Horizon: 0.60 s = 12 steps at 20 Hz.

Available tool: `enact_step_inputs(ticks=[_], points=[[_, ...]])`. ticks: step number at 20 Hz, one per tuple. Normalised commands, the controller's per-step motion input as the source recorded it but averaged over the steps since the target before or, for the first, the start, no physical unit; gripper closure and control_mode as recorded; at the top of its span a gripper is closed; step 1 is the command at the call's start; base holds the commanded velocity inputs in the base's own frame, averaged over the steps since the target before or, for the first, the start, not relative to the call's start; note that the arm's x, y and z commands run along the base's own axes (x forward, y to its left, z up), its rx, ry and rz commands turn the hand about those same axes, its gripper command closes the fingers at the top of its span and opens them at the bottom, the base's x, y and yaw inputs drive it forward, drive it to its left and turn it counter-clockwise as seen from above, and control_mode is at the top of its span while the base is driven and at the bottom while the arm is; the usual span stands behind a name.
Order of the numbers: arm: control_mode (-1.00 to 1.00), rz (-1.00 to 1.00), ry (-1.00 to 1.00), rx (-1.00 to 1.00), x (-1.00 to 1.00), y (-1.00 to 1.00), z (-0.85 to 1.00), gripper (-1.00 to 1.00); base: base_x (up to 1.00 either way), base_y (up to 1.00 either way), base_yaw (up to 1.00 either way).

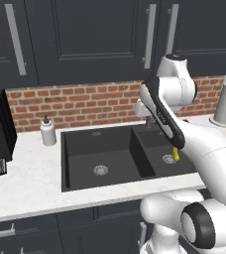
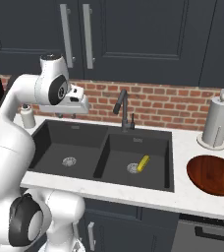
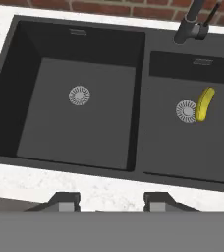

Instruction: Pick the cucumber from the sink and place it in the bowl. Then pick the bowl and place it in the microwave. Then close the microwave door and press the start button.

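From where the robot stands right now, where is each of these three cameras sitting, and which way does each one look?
Left base view: behind the arm, on its left, looking forward and down at the sink; white arm rises lower right.
Right base view: behind, on its right, same sink, bowl on the counter; arm rises lower left.
Hand view: on the hand, looking down into the sink; two dark fingertips at the bottom, apart.
All three share the sink and the cucumber by the right drain.

You have the cucumber (image 2: 143, 163) in the sink's (image 2: 101, 129) right basin beside its drain; the bowl (image 2: 213, 174) sits on the counter (image 2: 192, 197), right of the sink.
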Motion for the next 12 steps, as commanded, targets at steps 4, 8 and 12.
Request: enact_step_inputs(ticks=[4, 8, 12], points=[[-1.0, 0.0, -0.11, 0.0, -0.23, 0.0, 0.01, -1.0, 0.0, 0.0, 0.0], [-1.0, 0.0, -0.08, 0.0, -0.84, -0.03, -0.07, -1.0, 0.0, 0.0, 0.0], [-1.0, -0.12, -0.03, 0.0, -1.0, -0.4, -0.26, -1.0, 0.0, 0.0, 0.0]])
